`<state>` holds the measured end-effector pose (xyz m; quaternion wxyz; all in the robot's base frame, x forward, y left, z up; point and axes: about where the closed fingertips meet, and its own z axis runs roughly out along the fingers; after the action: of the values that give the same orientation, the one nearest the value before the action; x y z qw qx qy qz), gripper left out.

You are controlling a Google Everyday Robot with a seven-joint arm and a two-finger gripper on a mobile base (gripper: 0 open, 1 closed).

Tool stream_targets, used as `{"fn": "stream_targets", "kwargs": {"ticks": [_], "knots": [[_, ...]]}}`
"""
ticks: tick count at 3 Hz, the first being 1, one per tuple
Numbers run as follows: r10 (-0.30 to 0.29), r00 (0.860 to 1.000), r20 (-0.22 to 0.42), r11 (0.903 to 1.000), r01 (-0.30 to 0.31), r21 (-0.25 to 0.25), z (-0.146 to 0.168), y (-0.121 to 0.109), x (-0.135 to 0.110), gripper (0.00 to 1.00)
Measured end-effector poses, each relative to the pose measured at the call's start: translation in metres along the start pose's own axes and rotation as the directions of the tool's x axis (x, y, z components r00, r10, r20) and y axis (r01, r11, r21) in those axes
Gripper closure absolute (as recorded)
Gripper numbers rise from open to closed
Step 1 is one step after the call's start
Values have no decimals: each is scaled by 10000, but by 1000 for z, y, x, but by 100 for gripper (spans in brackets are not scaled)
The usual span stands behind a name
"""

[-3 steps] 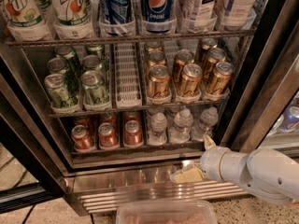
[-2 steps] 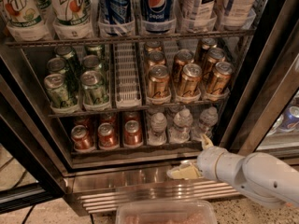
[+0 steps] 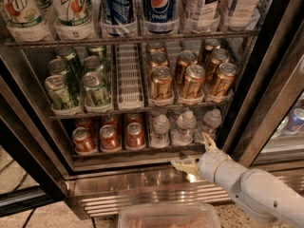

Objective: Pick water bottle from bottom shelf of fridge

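Observation:
Three small clear water bottles with white caps stand on the right side of the bottom shelf (image 3: 118, 154): left (image 3: 161, 128), middle (image 3: 184, 125) and right (image 3: 210, 122). The fridge (image 3: 142, 189) stands open, with its steel base below the shelf. My gripper (image 3: 195, 152) is open and empty. It hangs just in front of the shelf's front edge, below the middle and right bottles. One finger (image 3: 209, 141) points up toward the right bottle and the other (image 3: 182, 165) points left over the steel base. My white arm (image 3: 256, 194) comes in from the lower right.
Red-orange cans (image 3: 109, 137) fill the left of the bottom shelf. Green cans (image 3: 76, 82) and gold cans (image 3: 190, 77) sit on the rack above, and tall 7UP and Pepsi bottles (image 3: 159, 6) on top. The black door frame (image 3: 266, 94) is at the right. A clear plastic bin (image 3: 166, 217) sits below.
My gripper has moved slightly up and in toward the bottom shelf's front edge, closer to the right-hand bottles. The bottles and cans have not moved.

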<state>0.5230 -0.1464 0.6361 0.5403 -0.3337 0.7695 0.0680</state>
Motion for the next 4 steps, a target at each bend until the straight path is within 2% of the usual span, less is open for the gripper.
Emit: {"fn": "stream_targets", "kwargs": {"ticks": [1,2,3,4], "knots": [[-264,9976,644,9967,213,783,6,-11,-5,19],[-183,9929,1174,9905,20,1371,10,-21,-5,27],[-171,9937,1105,9907,20,1360,7,-20,-4,24],[-49,9946,1039,9901,-98,1402,5,-20,0,26]]}}
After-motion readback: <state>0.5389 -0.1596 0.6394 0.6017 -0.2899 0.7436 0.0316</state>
